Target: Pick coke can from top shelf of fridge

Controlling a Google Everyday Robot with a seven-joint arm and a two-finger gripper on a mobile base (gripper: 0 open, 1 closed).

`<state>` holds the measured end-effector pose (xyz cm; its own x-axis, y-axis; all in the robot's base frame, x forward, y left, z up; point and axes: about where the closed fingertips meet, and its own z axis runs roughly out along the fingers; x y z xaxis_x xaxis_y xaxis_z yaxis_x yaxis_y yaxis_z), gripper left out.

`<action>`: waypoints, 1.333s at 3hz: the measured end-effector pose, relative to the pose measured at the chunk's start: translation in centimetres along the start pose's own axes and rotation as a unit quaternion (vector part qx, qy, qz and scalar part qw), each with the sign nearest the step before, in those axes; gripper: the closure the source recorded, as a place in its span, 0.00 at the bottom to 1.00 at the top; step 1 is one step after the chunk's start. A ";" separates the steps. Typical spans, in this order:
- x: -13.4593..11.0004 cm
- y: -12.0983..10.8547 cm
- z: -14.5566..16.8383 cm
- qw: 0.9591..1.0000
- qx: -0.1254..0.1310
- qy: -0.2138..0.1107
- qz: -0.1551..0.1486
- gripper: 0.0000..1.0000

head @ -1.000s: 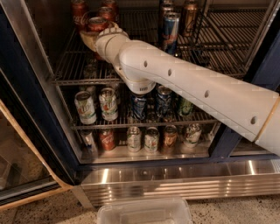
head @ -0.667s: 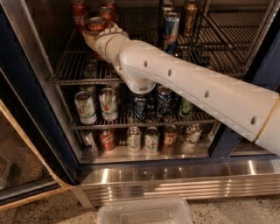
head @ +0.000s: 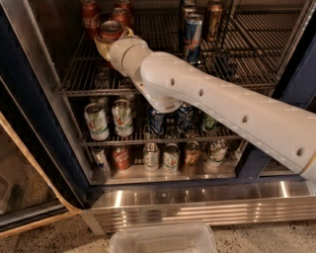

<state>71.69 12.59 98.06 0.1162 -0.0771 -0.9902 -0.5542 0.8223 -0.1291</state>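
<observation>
Inside the fridge [head: 39, 123], the top shelf [head: 163, 74] is a grey wire rack. Red coke cans [head: 89, 15] stand at its back left, with another one [head: 122, 11] beside them. My gripper [head: 109, 42] reaches in over the shelf's left part at the end of the white arm [head: 207, 99]. One coke can [head: 111, 29] sits right at the gripper, its top showing just above the wrist. The arm hides the can's lower part. A tall blue-and-silver can [head: 192, 37] stands to the right.
A brown can [head: 213, 17] stands at the back right of the top shelf. The lower racks hold several mixed cans [head: 122, 116]. A stainless base strip [head: 197, 202] runs below. A clear plastic bin [head: 163, 239] lies on the floor in front. The glass door [head: 19, 192] stands open at left.
My gripper has closed around the coke can. The gripper and the can in it stay at the same spot on the top shelf, perhaps shifted slightly right.
</observation>
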 end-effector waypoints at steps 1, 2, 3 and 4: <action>-1.8 1.5 -2.7 0.999 -0.029 -0.029 0.004 1.00; -4.3 3.2 -5.5 0.997 -0.044 -0.059 -0.001 1.00; -6.8 5.2 -8.1 0.996 -0.041 -0.076 -0.018 1.00; -8.0 7.3 -10.3 0.997 -0.027 -0.071 -0.026 1.00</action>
<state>58.20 13.35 104.54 0.2600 -0.0357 -0.9649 -0.5867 0.7879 -0.1872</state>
